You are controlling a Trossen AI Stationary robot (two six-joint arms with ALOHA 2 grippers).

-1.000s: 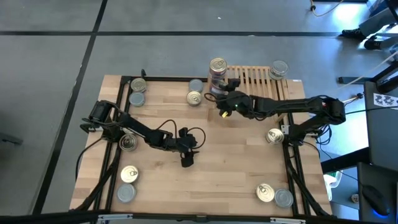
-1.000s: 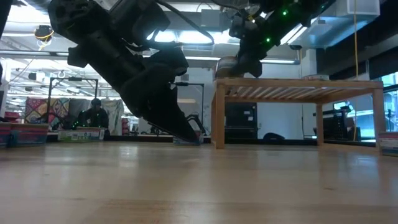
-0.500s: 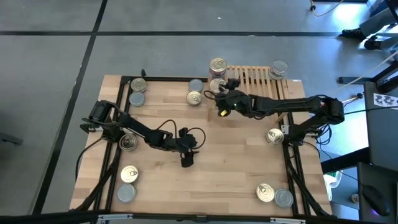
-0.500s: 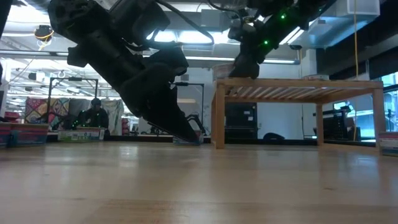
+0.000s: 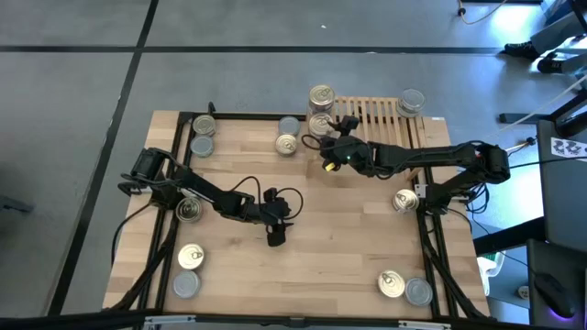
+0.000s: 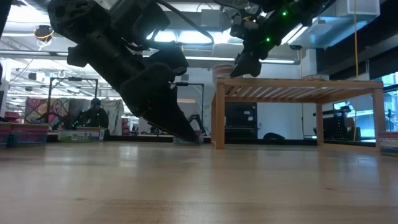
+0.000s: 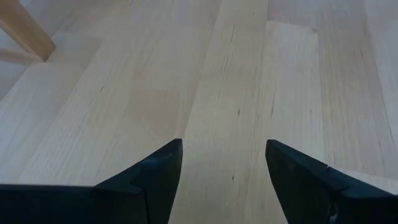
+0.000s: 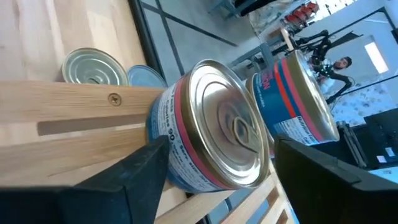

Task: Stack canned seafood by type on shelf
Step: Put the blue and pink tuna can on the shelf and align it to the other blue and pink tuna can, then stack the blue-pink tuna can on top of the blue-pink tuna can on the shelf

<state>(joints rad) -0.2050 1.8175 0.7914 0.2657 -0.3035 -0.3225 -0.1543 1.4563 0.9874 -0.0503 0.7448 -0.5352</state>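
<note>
A light wooden tabletop (image 5: 303, 275) stands on a grey floor, with a workshop room visible beyond its far edge in the low view, where a person (image 6: 93, 112) sits far back.

On the slatted shelf (image 5: 376, 115) at the tabletop's far edge, a gold-topped can (image 5: 320, 124) stands at the shelf's left end, with a taller stack (image 5: 321, 97) just behind it, also gold on top. In the right wrist view this near can (image 8: 208, 134) shows a red band and a ringed lid, and the can behind it (image 8: 292, 99) sits higher, labelled blue and red. A silver-topped stack (image 5: 412, 103) stands at the shelf's right end.

The right gripper (image 5: 327, 144) hovers just in front of the near can, its fingers (image 8: 146, 171) spread apart on either side of it and not touching it.

Just left of the shelf, on the tabletop, lie a gold tin (image 5: 287, 144) and a grey tin (image 5: 290, 126) side by side. More tins rest elsewhere: a pair at the far left corner (image 5: 203, 133), one at the left edge (image 5: 189, 211), a pair at the near left corner (image 5: 189, 269), one at the right edge (image 5: 404, 201), and a pair at the near right corner (image 5: 404, 288).

The left gripper (image 5: 275, 235) waits low over the middle of the tabletop, fingers (image 7: 155, 177) apart with only bare wood between them.
</note>
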